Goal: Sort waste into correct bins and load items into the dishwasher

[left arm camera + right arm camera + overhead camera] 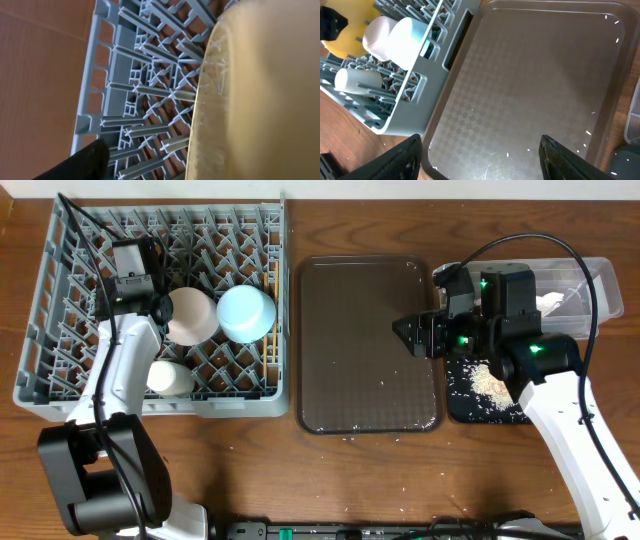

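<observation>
The grey dish rack (60, 330) holds the cream-white bowl (190, 315), light-blue bowl (246, 313), white cup (170, 377) and chopsticks (270, 320). My left gripper (133, 280) is over the rack's back left. Its one visible finger (87, 160) stands apart from the pale-yellow plate (260, 90), which stands on edge over the pegs; it looks open. The plate also shows in the right wrist view (342, 30). My right gripper (480, 160) is open and empty above the brown serving tray (365, 345). Rice scraps (490, 380) lie in the black tray (465, 412). The white napkin (552, 300) lies in the clear tub (605, 280). The sachet is out of view.
The brown serving tray carries a few stray rice grains (592, 112). More grains lie on the wooden table (350, 438) in front of it. The rack's wall (410, 115) stands just left of the tray. Cables loop above both arms.
</observation>
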`<act>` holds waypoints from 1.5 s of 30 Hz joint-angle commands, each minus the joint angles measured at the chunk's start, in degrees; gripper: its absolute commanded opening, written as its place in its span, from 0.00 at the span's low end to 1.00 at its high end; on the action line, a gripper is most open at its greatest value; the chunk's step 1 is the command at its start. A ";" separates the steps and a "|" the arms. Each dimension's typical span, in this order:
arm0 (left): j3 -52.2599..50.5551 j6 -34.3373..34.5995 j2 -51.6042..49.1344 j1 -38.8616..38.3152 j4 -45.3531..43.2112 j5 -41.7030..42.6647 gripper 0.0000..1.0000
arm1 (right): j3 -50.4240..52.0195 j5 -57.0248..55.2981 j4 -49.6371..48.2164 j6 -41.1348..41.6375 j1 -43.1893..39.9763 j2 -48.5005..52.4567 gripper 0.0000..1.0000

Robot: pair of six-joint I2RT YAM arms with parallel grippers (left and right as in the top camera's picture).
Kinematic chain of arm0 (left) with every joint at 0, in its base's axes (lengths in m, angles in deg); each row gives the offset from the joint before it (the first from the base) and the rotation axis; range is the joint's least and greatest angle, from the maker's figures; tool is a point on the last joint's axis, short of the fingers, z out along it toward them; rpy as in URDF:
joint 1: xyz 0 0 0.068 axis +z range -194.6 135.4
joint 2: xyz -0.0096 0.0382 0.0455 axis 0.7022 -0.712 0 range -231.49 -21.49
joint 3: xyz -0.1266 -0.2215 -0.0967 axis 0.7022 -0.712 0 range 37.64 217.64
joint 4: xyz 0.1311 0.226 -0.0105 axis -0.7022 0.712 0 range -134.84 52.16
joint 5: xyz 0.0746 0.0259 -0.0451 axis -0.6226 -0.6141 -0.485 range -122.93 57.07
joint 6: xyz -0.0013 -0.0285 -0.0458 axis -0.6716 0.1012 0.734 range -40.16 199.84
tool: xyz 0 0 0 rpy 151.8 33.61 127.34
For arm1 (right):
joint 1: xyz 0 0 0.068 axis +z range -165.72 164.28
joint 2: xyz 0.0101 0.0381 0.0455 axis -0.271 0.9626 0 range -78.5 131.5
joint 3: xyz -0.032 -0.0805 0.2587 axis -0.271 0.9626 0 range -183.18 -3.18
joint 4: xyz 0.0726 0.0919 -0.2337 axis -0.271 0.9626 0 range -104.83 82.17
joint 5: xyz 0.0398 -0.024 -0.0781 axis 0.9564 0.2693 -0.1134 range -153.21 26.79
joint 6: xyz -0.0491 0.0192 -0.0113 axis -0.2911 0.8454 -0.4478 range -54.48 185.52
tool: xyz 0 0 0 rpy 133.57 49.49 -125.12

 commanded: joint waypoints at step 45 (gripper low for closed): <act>-0.04 20.92 64.61 -7.96 30.49 41.46 0.92 | -0.39 -10.43 -1.09 0.87 -0.17 -31.65 0.99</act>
